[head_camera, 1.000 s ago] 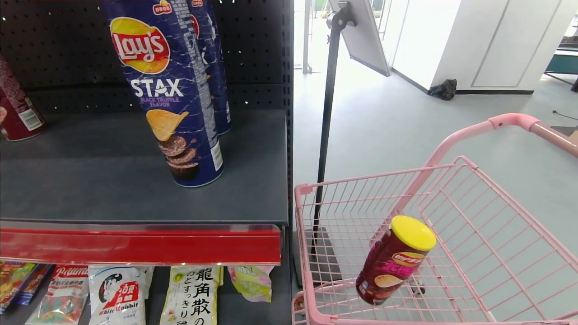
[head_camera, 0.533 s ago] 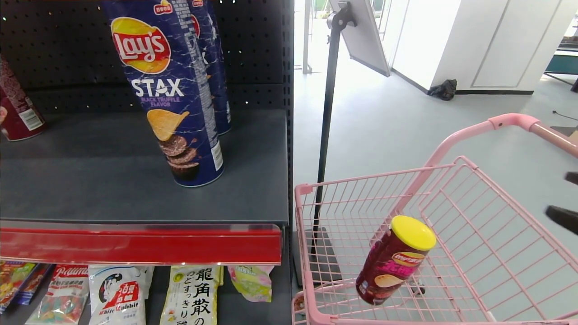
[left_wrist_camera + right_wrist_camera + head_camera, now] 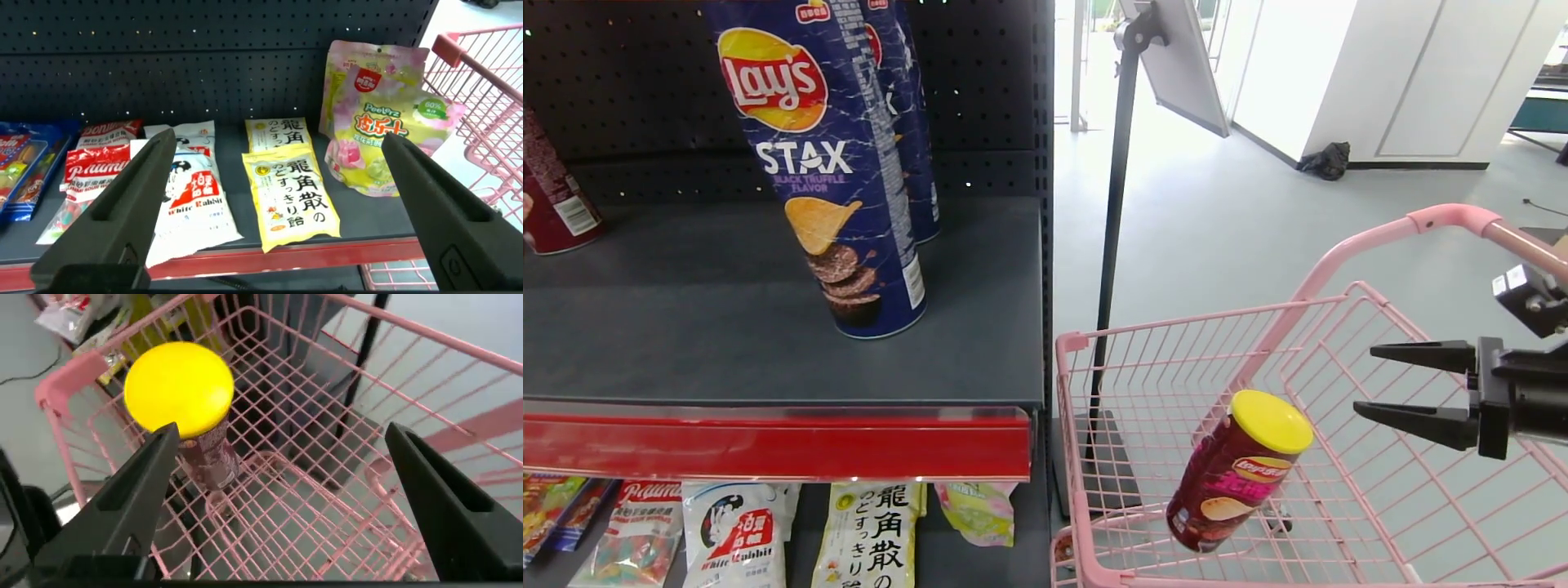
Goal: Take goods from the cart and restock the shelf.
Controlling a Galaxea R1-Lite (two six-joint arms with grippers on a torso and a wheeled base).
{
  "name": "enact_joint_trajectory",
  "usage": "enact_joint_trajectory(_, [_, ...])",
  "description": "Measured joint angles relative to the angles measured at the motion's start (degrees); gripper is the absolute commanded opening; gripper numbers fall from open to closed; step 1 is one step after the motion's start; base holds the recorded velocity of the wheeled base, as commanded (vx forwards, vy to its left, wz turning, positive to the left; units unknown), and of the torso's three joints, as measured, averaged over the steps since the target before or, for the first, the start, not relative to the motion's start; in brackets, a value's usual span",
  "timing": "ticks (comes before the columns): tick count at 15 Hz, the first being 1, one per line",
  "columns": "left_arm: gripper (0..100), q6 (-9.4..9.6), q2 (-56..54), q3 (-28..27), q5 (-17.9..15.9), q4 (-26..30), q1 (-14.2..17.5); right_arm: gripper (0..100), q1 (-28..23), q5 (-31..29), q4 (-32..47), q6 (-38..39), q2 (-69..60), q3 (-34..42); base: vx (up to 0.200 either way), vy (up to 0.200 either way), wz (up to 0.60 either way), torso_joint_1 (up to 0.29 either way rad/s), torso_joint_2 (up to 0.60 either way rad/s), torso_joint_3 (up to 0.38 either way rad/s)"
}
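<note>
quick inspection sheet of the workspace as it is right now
surface: dark shelf, goods upright on it
job's things: dark red can with yellow lid leaning in the pink cart; blue cans on the shelf
clutter: snack packets on the lower shelf; red can at the shelf's left edge
pincers: right pincer open, over the cart, apart from the can; left pincer open, facing the lower shelf
cables: thin dark line on the floor, perhaps a cable
surroundings: sign stand between shelf and cart; dark bundle by the white wall
</note>
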Motion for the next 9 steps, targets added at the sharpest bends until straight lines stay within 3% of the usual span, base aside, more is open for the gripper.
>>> enact_joint_trajectory(4, [100,0.00,0.0,0.0,0.0,0.0,0.0,100,0.1,10.6,0.6,-7.9,4.7,3.0,0.000,0.000,0.00,0.000,0.00,0.000])
enact_joint_trajectory(9, [100,0.00,0.0,0.0,0.0,0.0,0.0,100,0.7,11.5,0.6,-11.3,8.0,5.2,0.000,0.000,0.00,0.000,0.00,0.000])
